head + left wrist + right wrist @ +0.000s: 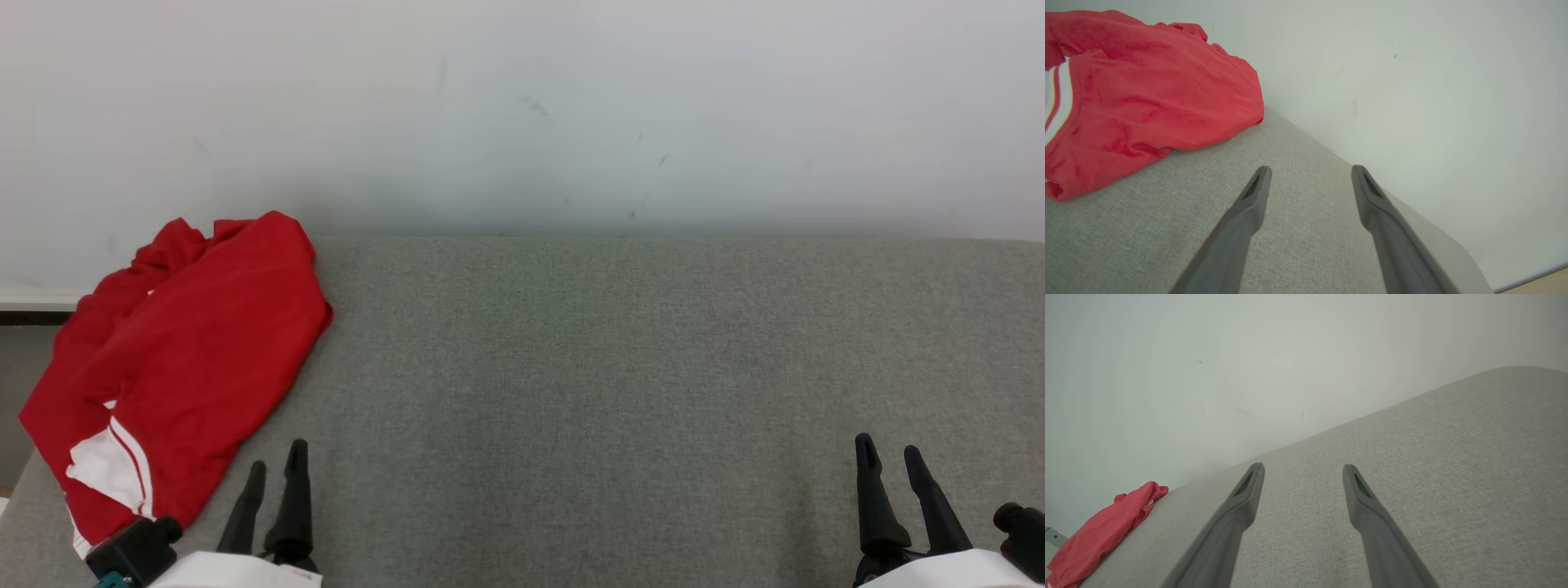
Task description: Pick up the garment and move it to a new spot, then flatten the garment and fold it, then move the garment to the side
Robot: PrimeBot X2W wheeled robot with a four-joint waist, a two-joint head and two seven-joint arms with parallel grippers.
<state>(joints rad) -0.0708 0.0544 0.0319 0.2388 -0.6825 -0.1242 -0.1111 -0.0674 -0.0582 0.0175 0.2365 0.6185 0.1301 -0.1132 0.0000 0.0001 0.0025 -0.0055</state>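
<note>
A red garment with white stripes lies crumpled at the far left of the grey fabric surface, its left edge hanging over the left side. The left wrist view shows the garment up and to the left of the fingers; in the right wrist view the garment is far off at the lower left. My left gripper stands open just right of the garment's lower part, not touching it. Over at the lower right, my right gripper is open with nothing between its fingers.
A pale wall rises directly behind the grey surface. The surface's left end drops off beside the garment, with a darker strip of wall base there.
</note>
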